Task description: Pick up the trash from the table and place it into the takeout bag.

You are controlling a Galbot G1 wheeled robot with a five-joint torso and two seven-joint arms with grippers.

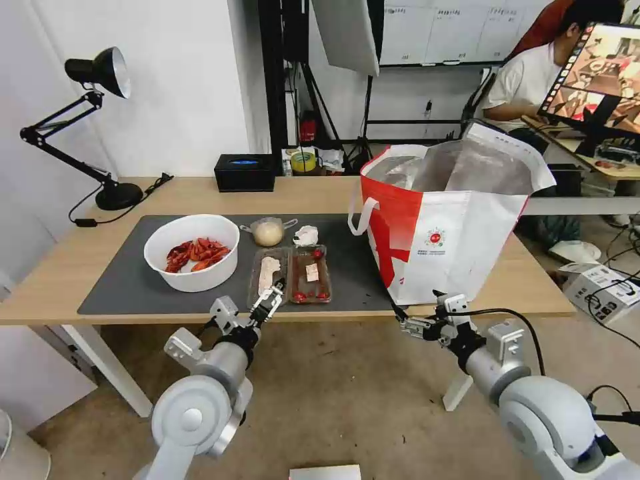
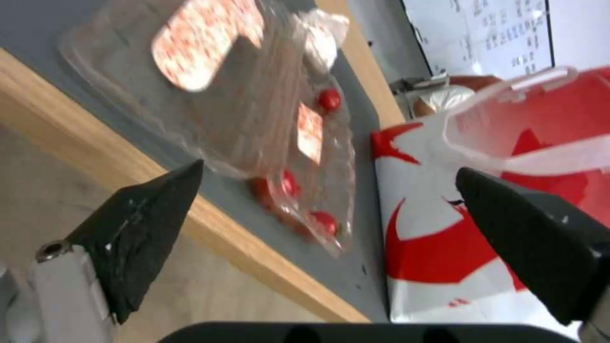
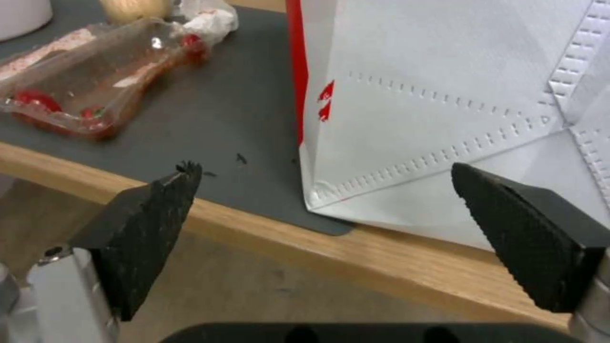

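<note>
On the table point(image 1: 60, 280), a dark grey mat point(image 1: 127, 280) carries the trash. A white bowl of red crayfish shells point(image 1: 192, 252) sits at the left. A clear hinged tray with food scraps point(image 1: 290, 275) point(image 2: 254, 119) point(image 3: 76, 95) lies mid-front, with a small clear container holding a beige ball point(image 1: 268, 232) and a crumpled tissue point(image 1: 306, 235) behind it. The red-and-white takeout bag point(image 1: 447, 220) point(image 3: 445, 95) stands open at the right. My left gripper point(image 1: 270, 298) point(image 2: 330, 169) is open at the table's front edge, just short of the tray. My right gripper point(image 1: 404, 322) point(image 3: 324, 166) is open below the bag's front corner.
A black desk lamp point(image 1: 100, 133) stands at the back left and a black box point(image 1: 245, 172) at the back middle. A cardboard box point(image 1: 600, 287) lies on the floor to the right. Behind the bag is another desk with a monitor point(image 1: 600, 73).
</note>
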